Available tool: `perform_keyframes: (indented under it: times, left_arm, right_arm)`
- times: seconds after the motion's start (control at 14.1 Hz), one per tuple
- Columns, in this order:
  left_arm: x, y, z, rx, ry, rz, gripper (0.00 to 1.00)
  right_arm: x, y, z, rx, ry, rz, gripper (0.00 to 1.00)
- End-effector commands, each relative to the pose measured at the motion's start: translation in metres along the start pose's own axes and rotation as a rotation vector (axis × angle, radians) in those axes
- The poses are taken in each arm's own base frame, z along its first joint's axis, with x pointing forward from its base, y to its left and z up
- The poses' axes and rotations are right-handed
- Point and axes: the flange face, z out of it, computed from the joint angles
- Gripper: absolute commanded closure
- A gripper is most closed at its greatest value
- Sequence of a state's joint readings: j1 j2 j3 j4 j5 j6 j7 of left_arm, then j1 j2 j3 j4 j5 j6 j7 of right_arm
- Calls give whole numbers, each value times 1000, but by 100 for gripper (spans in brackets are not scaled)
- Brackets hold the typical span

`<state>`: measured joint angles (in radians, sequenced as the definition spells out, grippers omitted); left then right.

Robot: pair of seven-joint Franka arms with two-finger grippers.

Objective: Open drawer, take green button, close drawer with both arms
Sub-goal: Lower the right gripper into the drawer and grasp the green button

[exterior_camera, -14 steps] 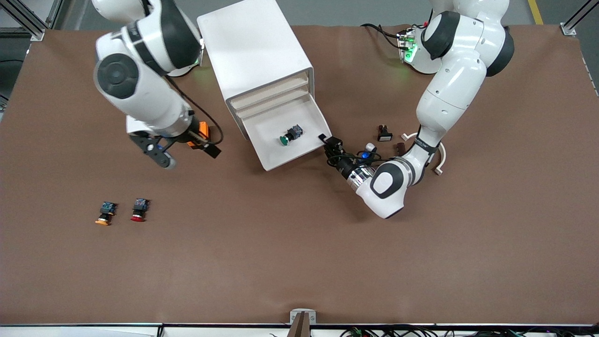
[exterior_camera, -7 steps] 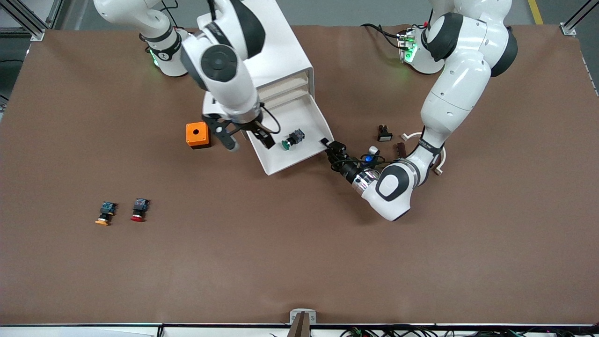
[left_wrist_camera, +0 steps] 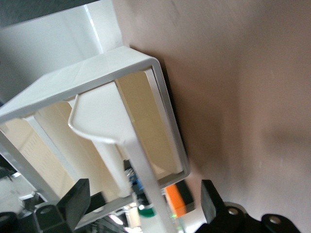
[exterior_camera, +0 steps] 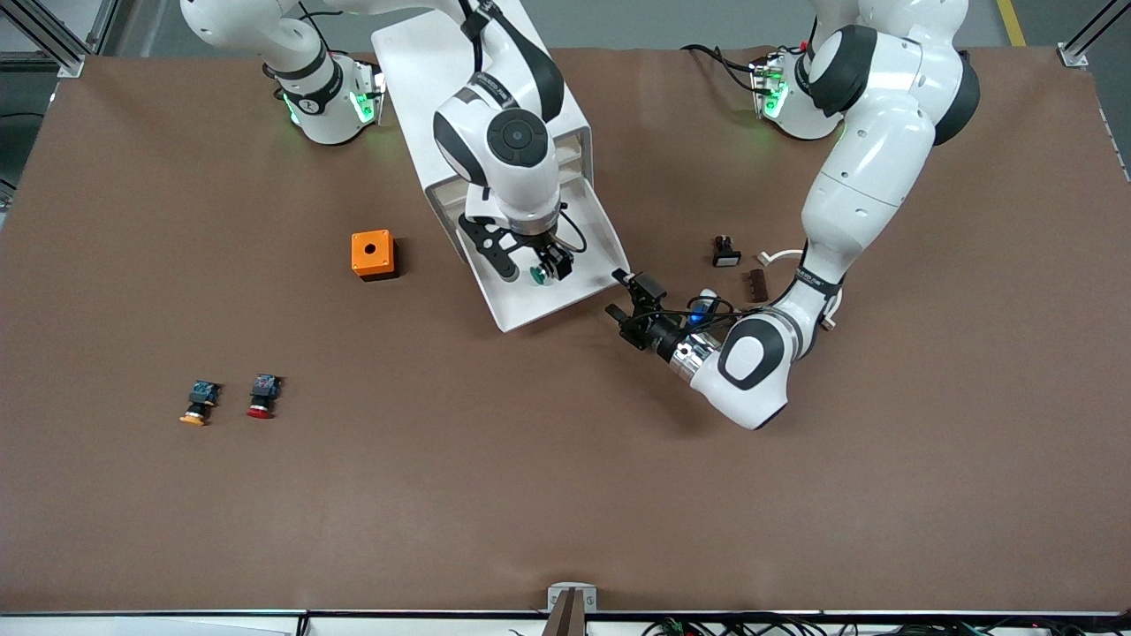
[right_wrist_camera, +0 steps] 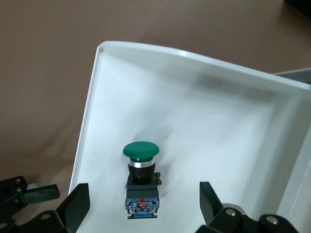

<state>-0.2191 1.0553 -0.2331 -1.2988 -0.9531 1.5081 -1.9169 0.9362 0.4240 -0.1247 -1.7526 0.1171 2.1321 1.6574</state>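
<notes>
The cabinet [exterior_camera: 468, 88] has a drawer above the lowest one [exterior_camera: 530, 309] pulled out. On the drawer floor lies the button [exterior_camera: 537, 275], with a green cap, a black body and a blue rear block. My right gripper [exterior_camera: 533, 268] hangs open just over it. In the right wrist view the button [right_wrist_camera: 142, 187] sits between the spread fingers [right_wrist_camera: 77, 204], untouched, inside the drawer rim [right_wrist_camera: 90, 111]. My left gripper [exterior_camera: 617, 294] is open with nothing in it, low over the table beside the drawer's front corner. The left wrist view looks along the drawer wall [left_wrist_camera: 97, 116] at the cabinet [left_wrist_camera: 160, 97].
An orange box [exterior_camera: 372, 254] with a hole stands beside the drawer, toward the right arm's end. An orange-capped button [exterior_camera: 196, 403] and a red-capped one [exterior_camera: 261, 396] lie nearer the front camera. Small parts [exterior_camera: 726, 252] lie by the left arm.
My right arm has swung from over the orange box to over the open drawer and the button. My left gripper has opened and drawn back from the drawer's corner.
</notes>
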Motion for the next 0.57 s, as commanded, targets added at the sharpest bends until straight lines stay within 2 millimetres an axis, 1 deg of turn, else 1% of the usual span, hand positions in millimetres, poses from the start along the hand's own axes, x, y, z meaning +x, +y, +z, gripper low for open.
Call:
perform_keyframes:
  times: [0.0,0.07,0.14,0.21,0.28,0.35,0.49]
  left_arm:
    - [-16,-17,-13,46,-15,297,0]
    - [-25,-27,-19,38,-6,401,0]
    - [-26,-30,-25,24,1,476,0]
    - [-33,-38,-33,4,10,553,0]
    - [-39,-46,-45,-27,50,649,0]
    - [-45,-56,-51,-49,112,742,0]
    - [-59,-79,-59,-89,235,937,0]
  right_arm:
    - [-15,-2,9,18,20,19,0]
    - [-17,-3,16,14,25,16,0]
    - [-16,-4,20,17,32,13,0]
    - [-17,-5,28,13,36,11,0]
    - [-19,-4,33,7,41,8,0]
    - [-23,-5,40,9,44,2,0]
    - [-25,-5,44,10,46,-1,0]
